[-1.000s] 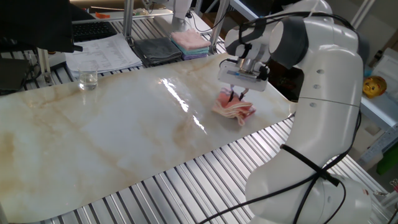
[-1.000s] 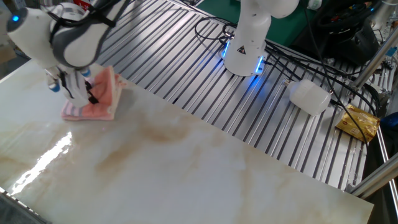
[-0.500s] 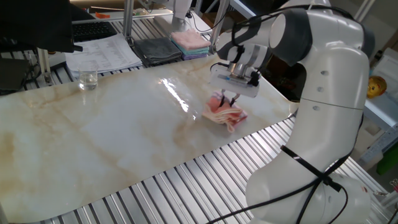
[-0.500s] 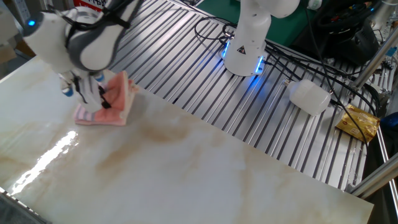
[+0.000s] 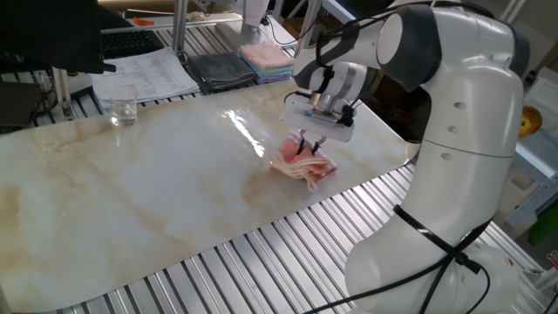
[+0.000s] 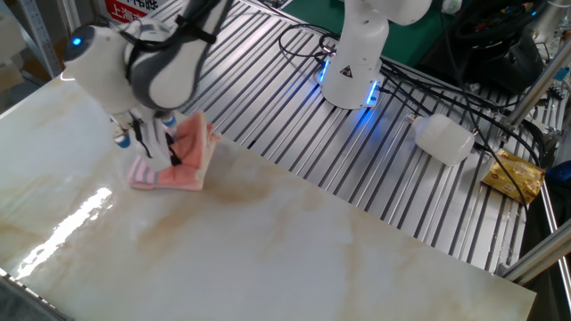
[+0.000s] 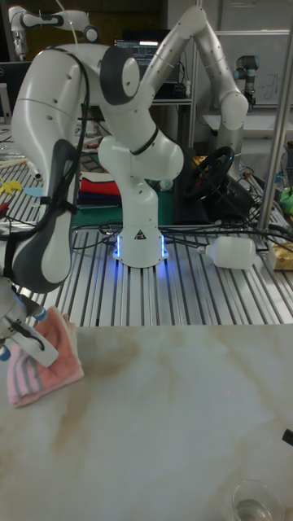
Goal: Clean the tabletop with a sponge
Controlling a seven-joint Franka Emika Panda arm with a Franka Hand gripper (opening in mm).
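White arm [image 5: 462,131], grey joints, black cables

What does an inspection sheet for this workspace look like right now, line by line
Surface: tabletop, glossy marble slab with tan veins, on ribbed metal slats.
Job's things: towel lies bunched on the slab near one edge.
Clutter: glass, papers, folded cloths, white bottle, yellow packet.
Gripper: gripper presses down on the towel, fingers closed on it.
Cables: black cables run across the slats by the lit base.
Surroundings: second white arm behind.
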